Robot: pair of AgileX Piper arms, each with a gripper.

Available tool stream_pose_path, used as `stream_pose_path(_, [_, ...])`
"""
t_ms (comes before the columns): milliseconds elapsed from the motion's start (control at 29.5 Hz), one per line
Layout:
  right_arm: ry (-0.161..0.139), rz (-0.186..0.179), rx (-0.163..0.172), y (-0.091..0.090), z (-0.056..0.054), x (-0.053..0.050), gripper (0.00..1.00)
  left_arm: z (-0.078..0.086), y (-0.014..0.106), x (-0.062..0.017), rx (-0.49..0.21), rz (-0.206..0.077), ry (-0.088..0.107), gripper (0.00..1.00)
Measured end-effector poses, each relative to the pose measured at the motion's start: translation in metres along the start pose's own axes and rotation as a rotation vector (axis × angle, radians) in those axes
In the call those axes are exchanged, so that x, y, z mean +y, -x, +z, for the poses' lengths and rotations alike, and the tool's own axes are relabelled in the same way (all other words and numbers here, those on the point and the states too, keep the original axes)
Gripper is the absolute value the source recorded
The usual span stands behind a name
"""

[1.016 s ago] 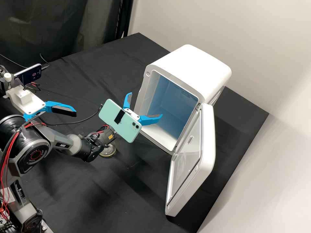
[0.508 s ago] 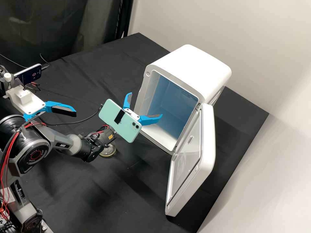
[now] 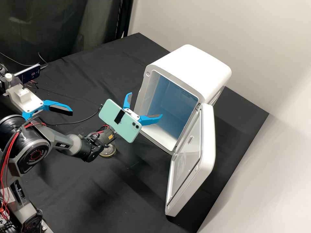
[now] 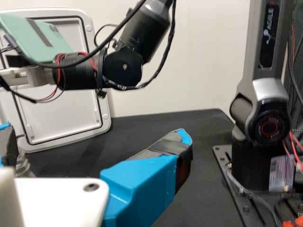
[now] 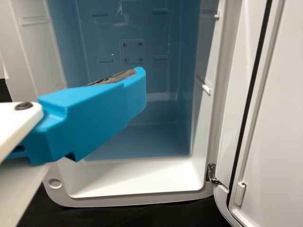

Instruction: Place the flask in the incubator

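White lettering is seen on the forearm of the right arm (image 3: 66,144), and a small plate with four screws is fixed on the blue inner wall of the incubator (image 3: 191,64). Compared with a second ago, the left end effector (image 3: 48,110) has been shifted slightly toward the left edge of the high view, along with the dark phone (image 3: 28,72) mounted on its wrist; the right end effector (image 3: 140,109) is found where it was. The right end effector is held at the mouth of the incubator with its blue fingers (image 3: 151,119) spread wide and nothing between them; the mint-green phone (image 3: 120,120) is carried on its wrist. The left end effector is also spread apart and is touching nothing. The incubator door (image 3: 194,152) is swung open. A round clear object taken to be the flask (image 3: 109,151) is seen on the bench (image 3: 97,71), partly hidden under the right arm's wrist, outside the incubator.
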Motion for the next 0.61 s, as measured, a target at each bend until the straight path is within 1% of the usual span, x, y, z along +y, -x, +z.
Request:
stream_pose_path(34, [0.0, 0.0, 0.0, 0.0, 0.0, 0.0, 1.0, -0.002, 0.002, -0.002, 0.002, -0.008, 0.009, 1.0])
stream_pose_path(169, [0.0, 0.0, 0.0, 0.0, 0.0, 0.0, 1.0, -0.012, 0.011, -0.0062, 0.024, -0.011, 0.015, 1.0])
stream_pose_path(203, [0.0, 0.0, 0.0, 0.0, 0.0, 0.0, 1.0, -0.016, 0.015, -0.007, 0.034, -0.011, 0.023, 1.0])
stream_pose_path(305, [0.0, 0.0, 0.0, 0.0, 0.0, 0.0, 1.0, -0.021, 0.023, -0.008, 0.047, -0.007, 0.024, 1.0])
stream_pose_path(339, [0.0, 0.0, 0.0, 0.0, 0.0, 0.0, 1.0, -0.022, 0.025, -0.0081, 0.047, -0.002, 0.026, 1.0])
stream_pose_path(373, [0.0, 0.0, 0.0, 0.0, 0.0, 0.0, 1.0, -0.024, 0.027, -0.0083, 0.046, 0.004, 0.035, 1.0])
stream_pose_path(576, [0.0, 0.0, 0.0, 0.0, 0.0, 0.0, 1.0, -0.032, 0.04, -0.0131, 0.058, 0.006, 0.03, 1.0])
stream_pose_path(610, [0.0, 0.0, 0.0, 0.0, 0.0, 0.0, 1.0, -0.033, 0.042, -0.0145, 0.061, -0.001, 0.029, 1.0])
